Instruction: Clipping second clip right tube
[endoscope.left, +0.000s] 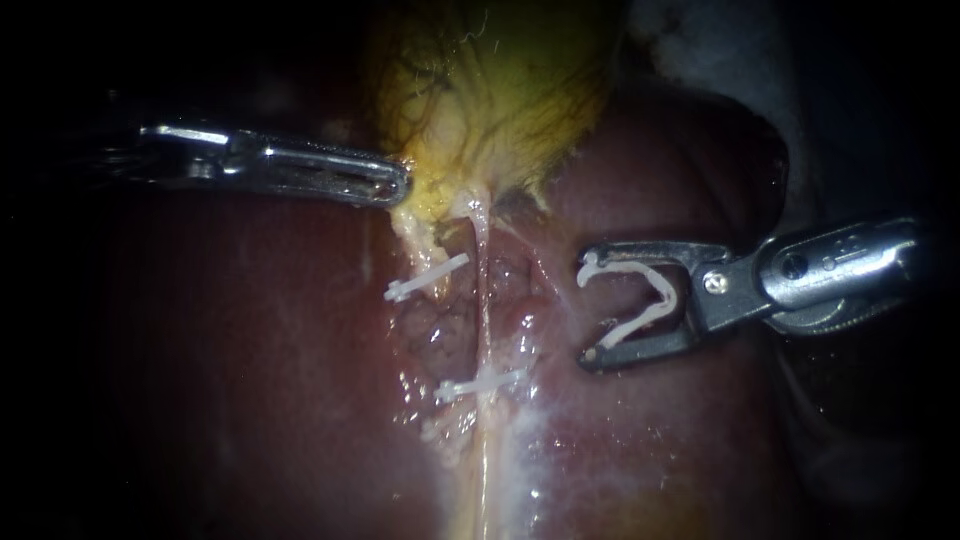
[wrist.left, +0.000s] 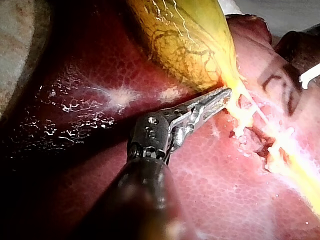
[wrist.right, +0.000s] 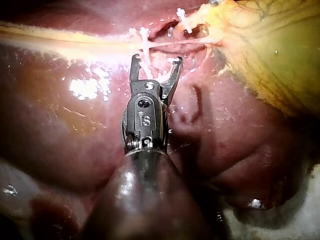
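Holding a white loaded clip (endoscope.left: 630, 268) spread wide between its two halves, the right instrument's pincer (endoscope.left: 590, 312) stands at 3 o'clock of the right tube (endoscope.left: 484, 310). It is apart from the tube and touches no tissue, and its mouth faces 9 o'clock. Right wrist view: the same pincer (wrist.right: 156, 62) gapes toward the tube (wrist.right: 185, 44), which runs crosswise just ahead of its tips.

The right tube is the thin pale strand running from 12 to 6 o'clock down the dissected bed on the liver (endoscope.left: 250, 380). It bears a lower clip (endoscope.left: 480, 383) toward 6 o'clock. An upper clip (endoscope.left: 425, 278), at 10 o'clock of that one, crosses the thicker yellowish strand (endoscope.left: 420, 235) alongside.

At 11 o'clock the left instrument's pincer (endoscope.left: 395, 185) is narrow, closed on the lower edge of the gallbladder (endoscope.left: 490, 90) as far as can be judged, and so holds the strands taut.

For a sound second clip, the pincer should advance toward 9 o'clock until the tube lies deep in the clip's crook, with both clip tips showing past its far side. A bare stretch toward 12 o'clock of the lower clip is best, leaving a gap between the two. The clip should sit square to the tube, clear of the yellowish strand and the liver bed, before closing. Slack traction would let the thin tube slip from the clip's mouth.
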